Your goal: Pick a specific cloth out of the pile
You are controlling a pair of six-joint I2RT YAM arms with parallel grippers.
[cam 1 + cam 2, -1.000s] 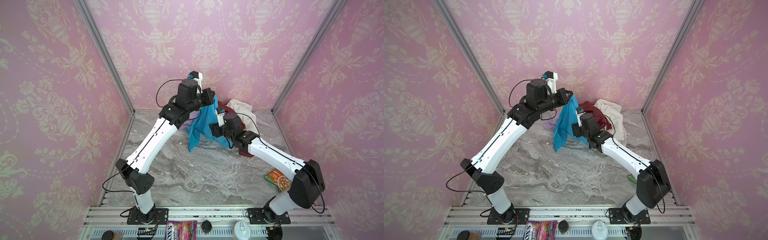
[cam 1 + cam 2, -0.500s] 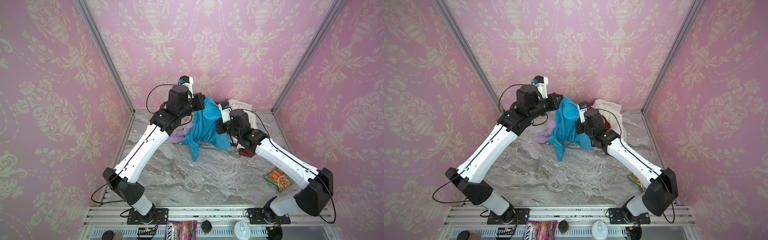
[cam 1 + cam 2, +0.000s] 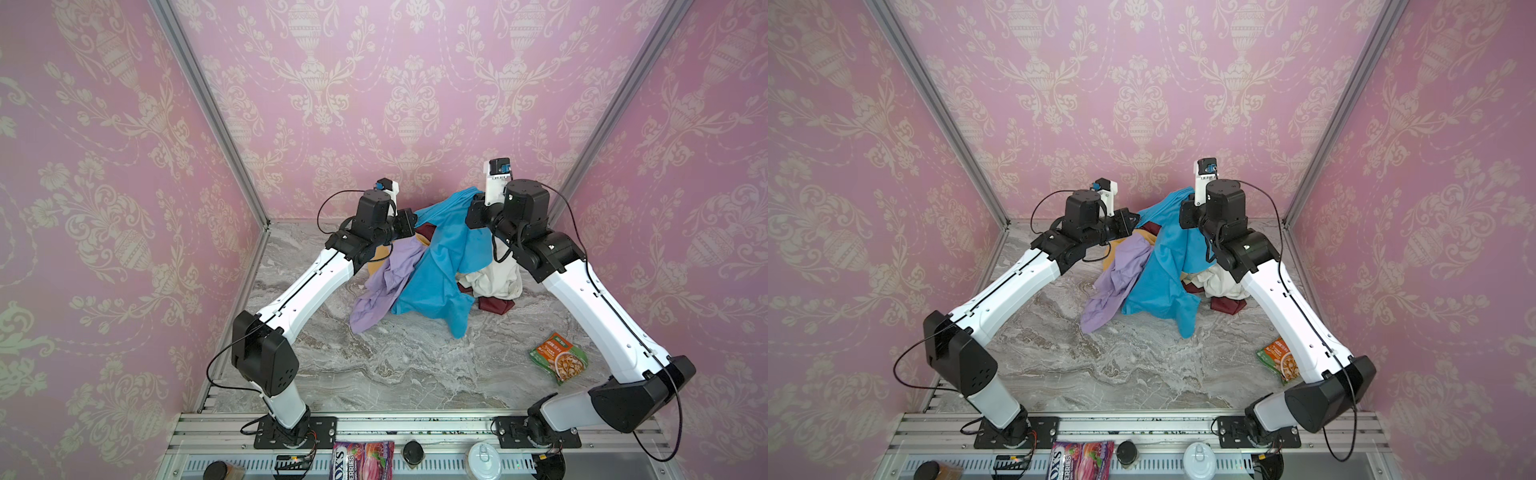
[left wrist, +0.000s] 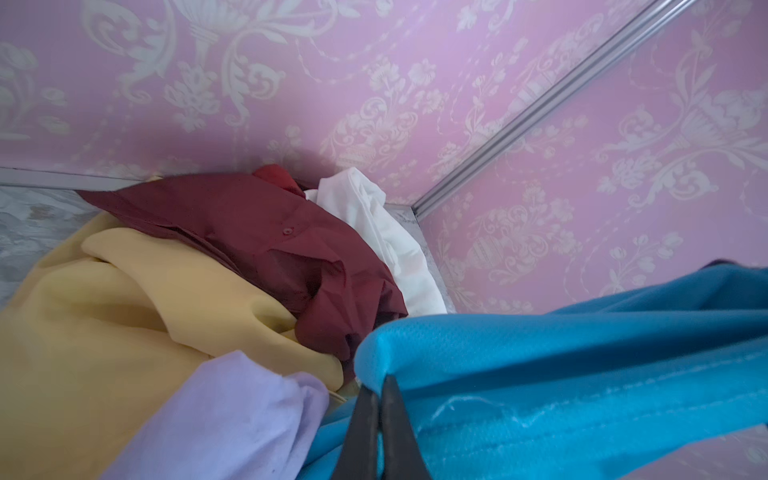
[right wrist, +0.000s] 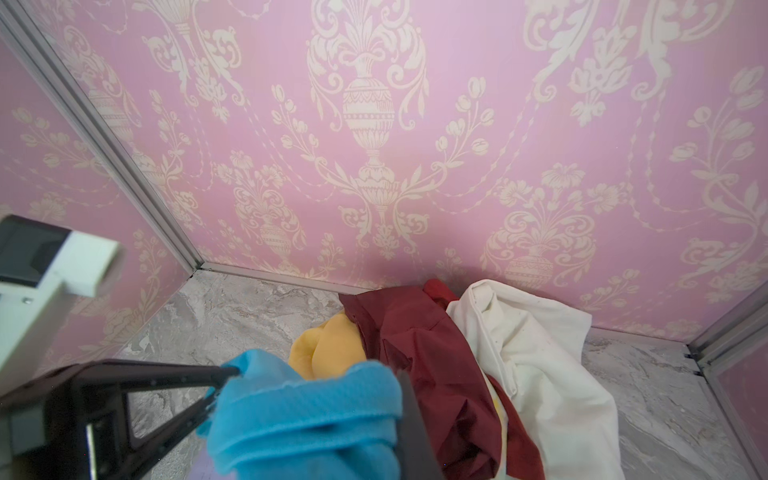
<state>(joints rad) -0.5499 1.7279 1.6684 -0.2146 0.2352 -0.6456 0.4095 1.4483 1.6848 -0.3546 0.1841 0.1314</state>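
Cloth: the turquoise cloth (image 3: pixel 442 266) is hanging stretched between the two grippers at the centre back of both top views. Its lower part is draping over the pile and its tail is lying on the marble table (image 3: pixel 395 365).
Left gripper: the left gripper (image 4: pixel 377 384) is pinching the cloth's hemmed edge at the bottom centre of the left wrist view, jaws pressed together on the fabric.
Right gripper: the right gripper (image 3: pixel 473 212) is clamping a bunched fold of the cloth, sitting higher in the frame than the left one.
Pile: the pile (image 3: pixel 494 305) is lying against the back wall, right of centre, under the cloth.
Lilac cloth: the lilac cloth (image 3: pixel 384 286) is trailing down at the cloth's left edge, touching it.
Mustard cloth: the mustard cloth (image 4: pixel 104 324) is lying beneath the maroon cloth (image 4: pixel 249 232).
White cloth: the white cloth (image 5: pixel 540 353) is lying beside the maroon one.
Snack packet: the snack packet (image 3: pixel 559 361) is lying at lower right, well apart from the pile.
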